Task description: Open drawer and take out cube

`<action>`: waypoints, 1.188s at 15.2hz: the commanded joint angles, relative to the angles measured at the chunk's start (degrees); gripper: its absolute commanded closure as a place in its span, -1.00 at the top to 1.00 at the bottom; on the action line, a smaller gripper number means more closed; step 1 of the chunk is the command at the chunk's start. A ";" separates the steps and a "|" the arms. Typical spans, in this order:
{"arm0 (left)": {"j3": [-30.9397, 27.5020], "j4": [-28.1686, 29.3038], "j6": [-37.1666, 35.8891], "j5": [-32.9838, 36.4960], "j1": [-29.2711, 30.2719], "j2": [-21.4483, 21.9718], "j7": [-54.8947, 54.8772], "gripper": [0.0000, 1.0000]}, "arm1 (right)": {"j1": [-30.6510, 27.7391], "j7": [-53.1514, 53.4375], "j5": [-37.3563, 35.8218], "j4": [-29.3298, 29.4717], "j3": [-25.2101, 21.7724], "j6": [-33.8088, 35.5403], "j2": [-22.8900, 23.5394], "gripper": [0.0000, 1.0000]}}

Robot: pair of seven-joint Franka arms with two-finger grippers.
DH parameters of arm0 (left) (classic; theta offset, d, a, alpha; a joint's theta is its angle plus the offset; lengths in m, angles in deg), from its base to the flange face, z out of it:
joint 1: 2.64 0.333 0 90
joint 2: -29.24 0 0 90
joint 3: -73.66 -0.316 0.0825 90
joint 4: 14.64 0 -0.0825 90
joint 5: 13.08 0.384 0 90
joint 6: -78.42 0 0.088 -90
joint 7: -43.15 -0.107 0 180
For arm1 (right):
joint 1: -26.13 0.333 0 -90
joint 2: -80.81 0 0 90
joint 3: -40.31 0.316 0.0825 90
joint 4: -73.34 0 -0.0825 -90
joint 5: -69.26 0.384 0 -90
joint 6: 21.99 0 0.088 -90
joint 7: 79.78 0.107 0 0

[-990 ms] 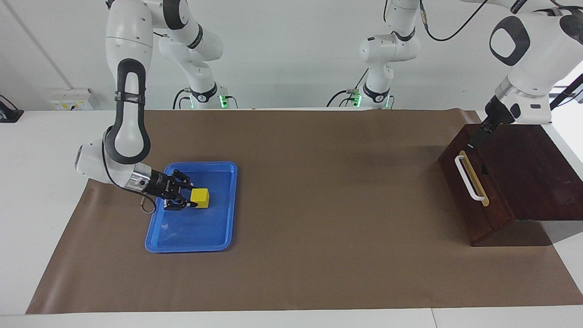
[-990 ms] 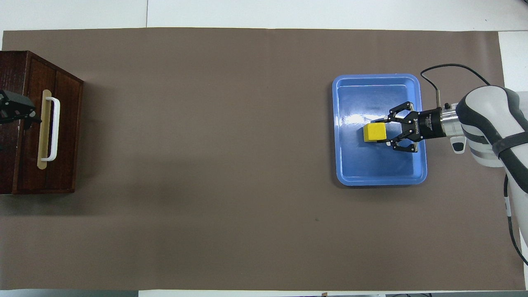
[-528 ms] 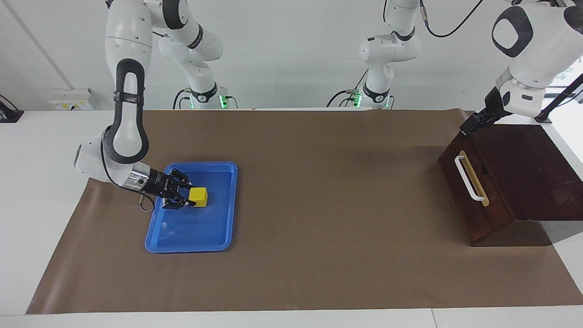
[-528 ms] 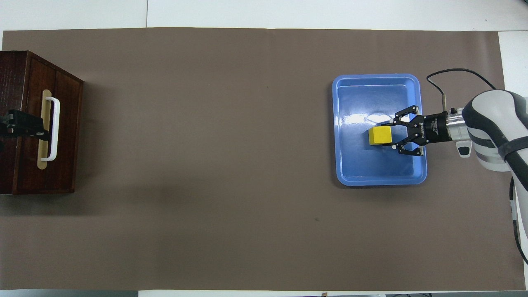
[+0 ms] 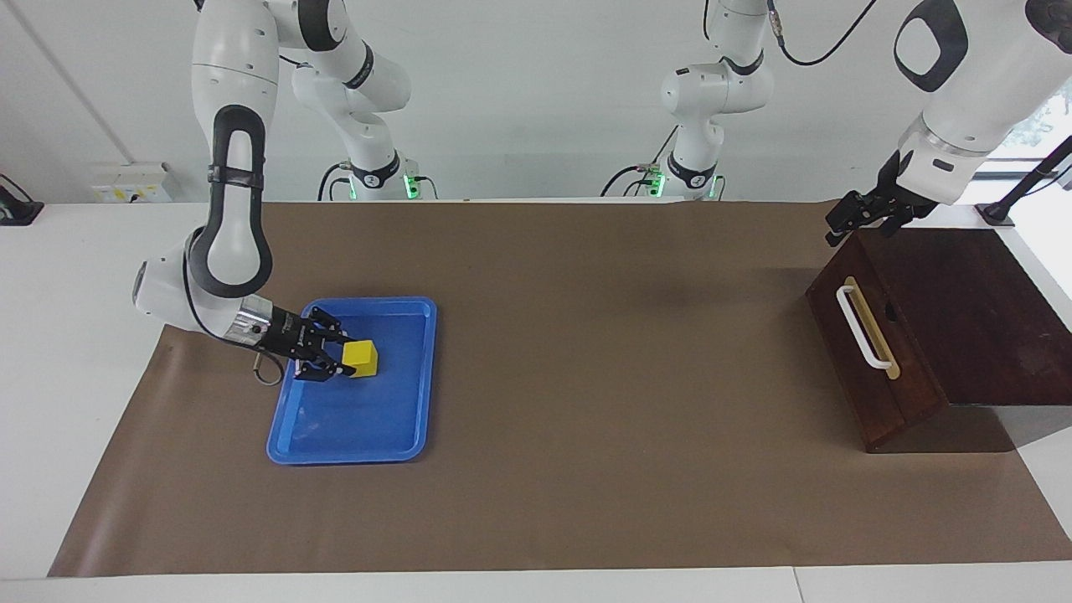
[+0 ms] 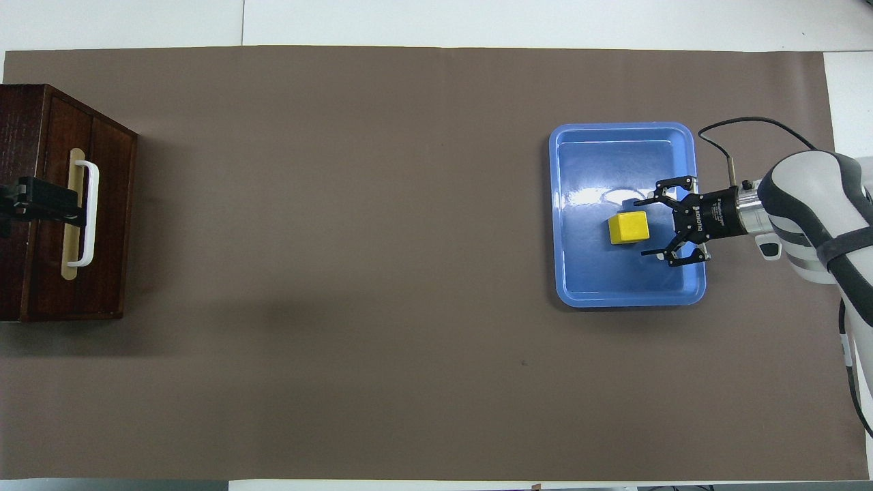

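- Since the earlier frames the left claw [image 5: 856, 219] has lifted off the drawer [image 5: 909, 327] top, fingers spread, holding nothing; drawer shut at the left arm's end of the tabletop.
- Blue tray [image 6: 624, 293] carries the cube.
- Right claw [image 6: 656, 228] has released the cube [image 6: 628, 227]; fingers flank it, apart.
- Cube looks light, rigid, smooth: grip two flat sides.
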 commanded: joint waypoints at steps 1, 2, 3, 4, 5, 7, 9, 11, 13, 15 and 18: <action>0.96 -0.68 -0.36 -0.90 0.22 -0.31 -1.66 1.00 | 0.12 -0.66 -1.70 0.17 -0.10 0.94 -1.85 0.95; 1.13 -0.68 -0.44 -0.90 0.22 -0.22 -1.66 1.00 | 0.21 -0.39 -3.71 0.96 -0.02 1.29 -2.55 0.98; 1.14 -0.68 -0.53 -0.98 0.22 -0.22 -1.74 1.00 | 0.30 -0.21 -5.99 2.19 -0.01 2.51 -3.34 1.00; 1.14 -0.68 -0.36 -0.98 0.22 -0.22 -1.83 1.00 | 0.39 0.48 -8.54 3.77 0.07 4.18 -4.13 1.00; 1.14 -0.50 -0.18 -1.07 0.22 -0.05 -1.83 1.00 | 0.48 1.88 -10.82 5.18 0.16 5.76 -5.19 1.00; 1.14 -0.15 -0.09 -1.07 0.22 0.22 -1.66 1.00 | 2.57 3.56 -16.00 6.33 0.16 6.74 -8.08 1.00; 1.14 0.11 -0.01 -1.07 0.22 0.30 -1.66 1.00 | 4.86 3.74 -21.98 6.51 0.16 7.88 -11.77 1.00; 1.22 0.12 0.08 -1.07 0.13 0.31 -1.13 1.00 | 6.19 2.96 -27.08 9.92 0.34 12.25 -13.71 1.00; 1.66 0.20 0.26 -0.64 0.05 0.31 -0.96 1.00 | 6.28 0.16 -28.95 12.91 0.86 17.70 -16.43 1.00; 1.84 0.20 0.26 -0.63 0.13 0.31 -0.95 1.00 | 8.11 -5.28 -31.05 13.28 0.95 20.09 -20.99 1.00; 2.54 0.20 0.96 -0.37 0.13 0.22 -0.08 1.00 | 12.15 -13.54 -40.26 13.54 0.95 22.12 -26.71 1.00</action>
